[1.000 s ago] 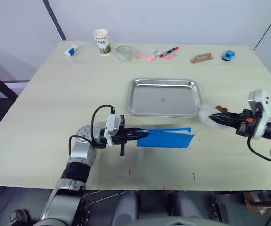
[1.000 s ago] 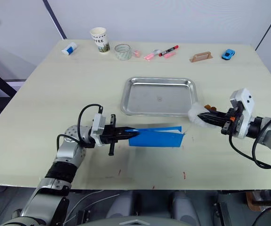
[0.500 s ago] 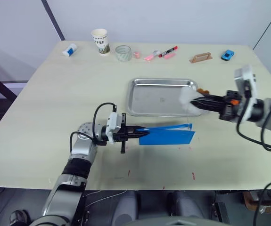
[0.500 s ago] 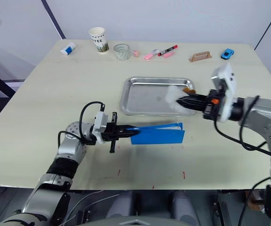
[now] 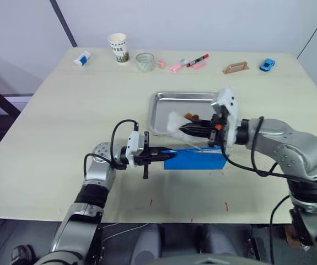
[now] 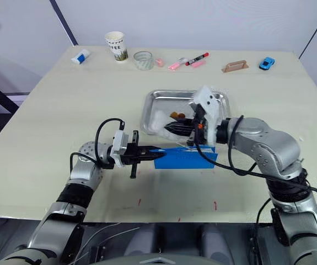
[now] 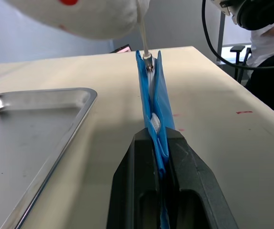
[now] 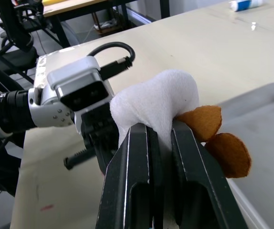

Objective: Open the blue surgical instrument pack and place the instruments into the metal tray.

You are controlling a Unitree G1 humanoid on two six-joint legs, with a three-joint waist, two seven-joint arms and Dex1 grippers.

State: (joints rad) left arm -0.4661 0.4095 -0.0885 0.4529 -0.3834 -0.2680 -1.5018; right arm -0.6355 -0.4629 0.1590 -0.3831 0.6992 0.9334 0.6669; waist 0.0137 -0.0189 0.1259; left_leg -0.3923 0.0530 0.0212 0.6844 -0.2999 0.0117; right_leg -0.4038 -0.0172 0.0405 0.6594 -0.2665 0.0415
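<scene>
Left gripper point(image 5: 159, 156): fingers pressed together on the near edge of the blue surgical instrument pack point(image 5: 194, 159), pinching it so that it stands on edge on the table point(image 5: 64, 127), just in front of the metal tray point(image 5: 166, 107); in the left wrist view the pack point(image 7: 152, 90) rises as a thin blue fold between the two black fingers point(image 7: 132, 191), with whitish insert material showing inside the fold and a pale strand running up from its top to the white object overhead. Right gripper point(image 5: 188, 130): fingers clamped on a white plush item point(image 8: 153, 107) with two orange-brown rounded tabs point(image 8: 213, 133), held above the near rim of the tray and just over the top edge of the pack; its tip points toward the left gripper. Metal tray: shiny, rectangular, rounded corners, lying near the middle of the table, its floor bare where visible. Instruments: not distinguishable; whether any remain inside the pack cannot be told. Far edge of table, from the robot's left to right: small white-and-blue container point(image 5: 82, 58), paper cup point(image 5: 118, 48), clear glass point(image 5: 145, 62), pink and red markers point(image 5: 189, 63), tan wooden piece point(image 5: 235, 68), small blue toy car point(image 5: 267, 64). Red marks on the table's near part point(image 5: 226, 206).
</scene>
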